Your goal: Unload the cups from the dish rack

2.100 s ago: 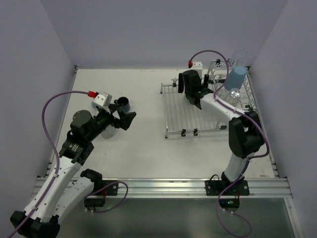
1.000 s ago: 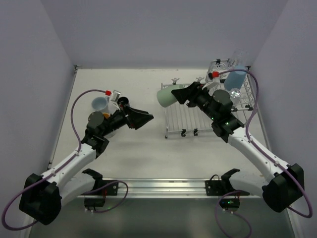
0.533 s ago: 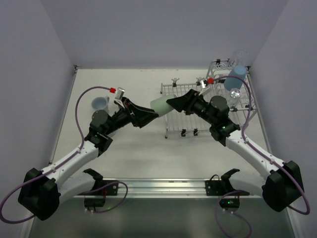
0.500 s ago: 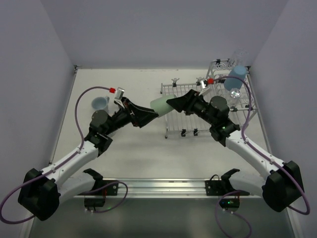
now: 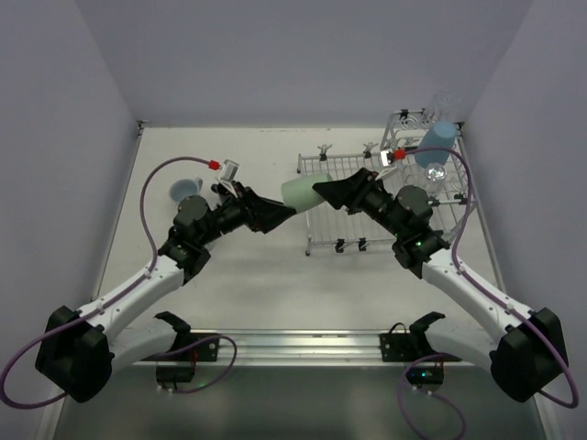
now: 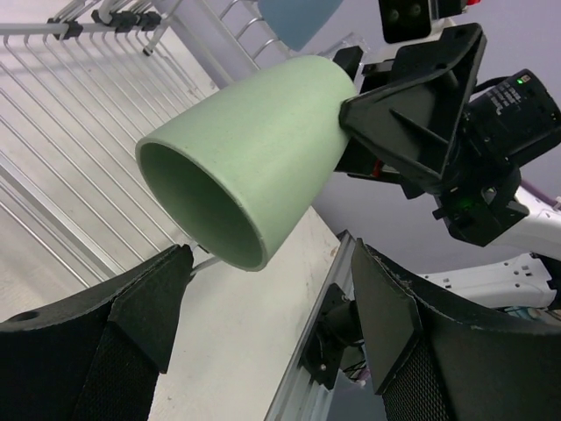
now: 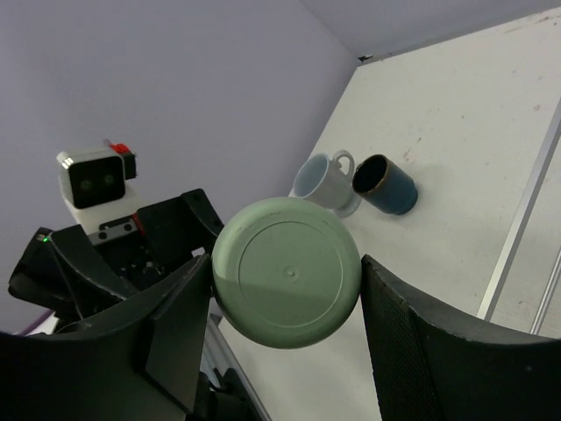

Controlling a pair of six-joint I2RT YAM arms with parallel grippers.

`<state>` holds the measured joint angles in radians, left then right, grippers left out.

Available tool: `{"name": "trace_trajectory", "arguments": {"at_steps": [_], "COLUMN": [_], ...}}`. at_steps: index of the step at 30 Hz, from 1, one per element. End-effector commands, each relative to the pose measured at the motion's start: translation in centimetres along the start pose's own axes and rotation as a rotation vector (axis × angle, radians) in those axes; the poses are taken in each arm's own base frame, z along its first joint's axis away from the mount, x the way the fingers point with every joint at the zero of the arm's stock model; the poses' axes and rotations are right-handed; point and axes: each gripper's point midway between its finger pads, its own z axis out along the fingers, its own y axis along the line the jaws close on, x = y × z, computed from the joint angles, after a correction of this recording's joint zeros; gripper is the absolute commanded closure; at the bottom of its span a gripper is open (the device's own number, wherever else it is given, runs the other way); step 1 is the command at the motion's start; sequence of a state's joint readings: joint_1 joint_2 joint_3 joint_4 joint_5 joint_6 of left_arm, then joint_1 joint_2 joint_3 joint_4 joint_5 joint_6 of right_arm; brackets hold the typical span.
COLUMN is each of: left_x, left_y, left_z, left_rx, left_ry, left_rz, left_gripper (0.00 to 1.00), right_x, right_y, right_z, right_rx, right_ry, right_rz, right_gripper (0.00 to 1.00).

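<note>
Over the last second the left tool (image 5: 284, 213) has been swung in from the cups already set down, and the green cup (image 5: 298, 194) has been carried to the left edge of the rack (image 5: 326, 234) by the right tool (image 5: 323, 192). A hand-over is judged to be under way, with this cup lifted out but not yet put down. The cup is held on its side above the table (image 5: 248, 275), clamped at its base end by the right tool, its open mouth turned toward the left tool. The left tool's jaws are spread wide and nothing is gripped. The rim lies just ahead of the fingertips, touching neither as far as can be seen. Farther back, a white mug (image 7: 320, 180) and a dark blue cup (image 7: 386, 184) are seen on the table at the left, and a light blue cup (image 5: 438, 142) is left in the rack's raised part.
</note>
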<state>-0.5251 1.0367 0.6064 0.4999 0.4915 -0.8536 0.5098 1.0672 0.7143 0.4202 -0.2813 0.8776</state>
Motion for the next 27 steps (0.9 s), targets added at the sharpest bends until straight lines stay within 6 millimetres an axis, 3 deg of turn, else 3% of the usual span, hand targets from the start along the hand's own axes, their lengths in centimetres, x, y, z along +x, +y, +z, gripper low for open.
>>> {"name": "trace_trajectory", "arguments": {"at_steps": [1,4,10,11,14,16,18,19,20,21,22,23,24,25,27], "left_x": [-1.7,-2.2,-3.5,-3.5,-3.8,-4.0,-5.2,-4.4,-6.3,-7.6,-6.3,-7.9,-8.6,-7.5,-8.6], "left_y": [-1.9,-3.1,-3.7,-3.7,-2.9,-1.8,-1.0,0.9,0.3,1.6,3.7,3.7,5.1,6.5,8.9], "left_z": [1.0,1.5,1.6,1.5,1.5,1.4,1.1,0.7,0.8,0.5,-0.3,0.2,0.0,-0.8,0.2], "left_rx": [0.074,0.145,0.158,0.155,0.088,0.011,-0.072,-0.175,-0.216,-0.312,-0.426,-0.475,-0.557,-0.632,-0.744], "left_ry": [-0.030,-0.050,-0.112,-0.116,-0.108,-0.101,-0.132,-0.078,-0.093,-0.105,-0.007,0.003,0.024,0.113,0.188], "left_rz": [0.041,0.040,0.065,0.070,0.097,0.117,0.186,0.177,0.217,0.288,0.283,0.313,0.361,0.359,0.409], "left_gripper": [0.19,0.21,0.68,0.81,1.00,1.00,1.00,1.00,1.00,1.00,1.00,1.00,1.00,1.00,1.00], "right_x": [-0.6,0.4,2.2,2.3,2.6,2.8,3.1,3.0,3.4,3.2,3.3,3.2,2.7,2.7,2.1], "right_y": [1.8,1.5,0.6,0.3,-0.1,-0.4,-0.8,-0.7,-1.5,-1.5,-2.0,-2.2,-2.4,-2.8,-3.0], "right_z": [0.1,0.4,0.9,0.9,0.9,1.0,1.1,1.2,1.1,1.0,0.8,0.7,0.4,0.1,-0.4], "right_rx": [-0.085,-0.090,-0.085,-0.080,-0.063,-0.050,-0.034,-0.031,0.006,0.020,0.053,0.070,0.088,0.120,0.148], "right_ry": [-0.028,0.010,0.061,0.061,0.068,0.080,0.095,0.097,0.116,0.117,0.137,0.141,0.127,0.139,0.123], "right_rz": [0.018,0.040,0.081,0.083,0.084,0.079,0.062,0.049,0.045,0.027,-0.010,-0.027,-0.072,-0.084,-0.133], "right_gripper": [0.58,0.58,0.58,0.58,0.57,0.50,0.31,0.23,0.06,0.01,0.01,0.01,0.01,0.01,0.01]}}
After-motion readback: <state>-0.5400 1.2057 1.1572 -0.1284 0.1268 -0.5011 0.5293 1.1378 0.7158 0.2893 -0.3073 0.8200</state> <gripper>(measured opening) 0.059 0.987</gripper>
